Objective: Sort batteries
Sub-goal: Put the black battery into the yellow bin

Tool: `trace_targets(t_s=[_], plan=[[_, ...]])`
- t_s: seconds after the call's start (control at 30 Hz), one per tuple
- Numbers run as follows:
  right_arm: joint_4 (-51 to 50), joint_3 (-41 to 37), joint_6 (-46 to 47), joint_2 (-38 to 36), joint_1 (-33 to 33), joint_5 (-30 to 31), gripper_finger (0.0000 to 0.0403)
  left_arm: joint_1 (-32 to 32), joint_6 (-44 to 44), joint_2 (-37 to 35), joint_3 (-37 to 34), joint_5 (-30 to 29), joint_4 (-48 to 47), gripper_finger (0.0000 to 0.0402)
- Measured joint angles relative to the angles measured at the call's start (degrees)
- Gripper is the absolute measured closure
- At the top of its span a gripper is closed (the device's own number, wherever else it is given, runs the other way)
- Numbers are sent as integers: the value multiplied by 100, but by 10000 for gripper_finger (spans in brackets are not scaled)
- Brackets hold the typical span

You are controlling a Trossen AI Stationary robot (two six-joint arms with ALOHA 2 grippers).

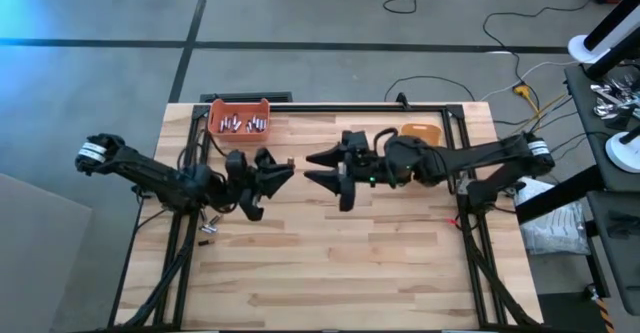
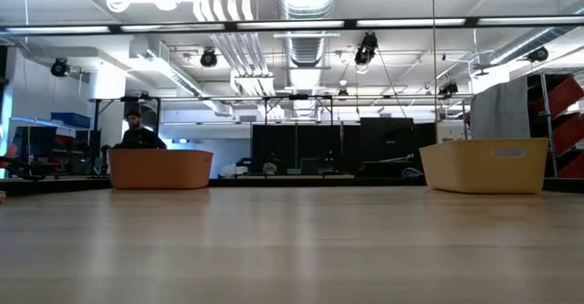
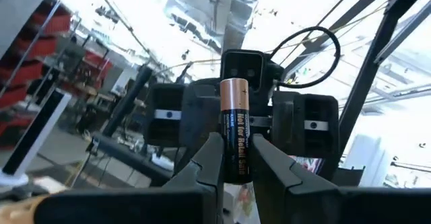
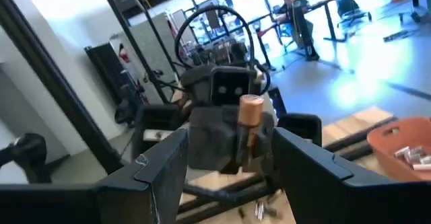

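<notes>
A black cylindrical battery with a copper-coloured top (image 3: 235, 130) stands upright, clenched between the left tool's (image 3: 236, 158) fingers, facing the released right tool (image 1: 327, 168) just opposite.

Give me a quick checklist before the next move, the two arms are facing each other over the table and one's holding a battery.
1. Left claw shut on the battery: ok.
2. Battery stands copper end up: ok.
3. Right claw open to receive: ok.
4. Right claw lined up with the battery: ok, it sits between the fingers in the right wrist view.
5. Orange bin already holds batteries: ok.
6. Yellow bin contents: cannot tell, arm covers it.
</notes>
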Motion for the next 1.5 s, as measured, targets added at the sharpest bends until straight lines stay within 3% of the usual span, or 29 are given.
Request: trace_targets(t_s=[0.37, 0.83, 1.07, 1.3, 1.5], plan=[[-121, 668, 97, 468, -70, -83, 223, 0, 491, 31, 643, -15, -781, 369], [-303, 674, 20, 497, -116, -27, 362, -11, 392, 107, 645, -22, -886, 369], [-431, 667, -155, 479, -127, -31, 358, -17, 309, 114, 532, -37, -880, 365], [-706, 840, -226, 462, -129, -33, 364, -17, 429, -50, 483, -44, -1234, 312], [-1850, 1231, -148, 230, -248, -38, 364, -78, 423, -628, 479, -380, -2809, 254]])
